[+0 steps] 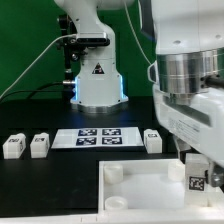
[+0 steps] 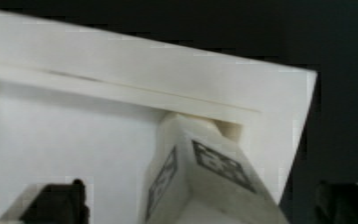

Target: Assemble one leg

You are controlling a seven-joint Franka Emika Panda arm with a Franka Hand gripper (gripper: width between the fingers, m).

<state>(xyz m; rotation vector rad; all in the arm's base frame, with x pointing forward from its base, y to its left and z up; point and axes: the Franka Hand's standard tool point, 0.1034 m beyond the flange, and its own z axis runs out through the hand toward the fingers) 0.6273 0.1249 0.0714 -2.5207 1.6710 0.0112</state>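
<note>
We record one gripper [image 1: 197, 176] lowered over the large white panel [image 1: 140, 187], a leg [image 1: 198, 178] between its open fingers; in the wrist view that leg [image 2: 208, 165] stands against the panel [image 2: 105, 110] at its corner, tag face showing, and whether it is seated we cannot tell. Beyond the panel we list the marker board [image 1: 98, 137] flat on the black table [image 1: 40, 185]; one spare leg [image 1: 153, 141] just beside the board toward the exterior view's right; two spare legs [image 1: 39, 145] [image 1: 14, 146] beside it toward the exterior view's left; robot base [image 1: 98, 80] behind the board.
</note>
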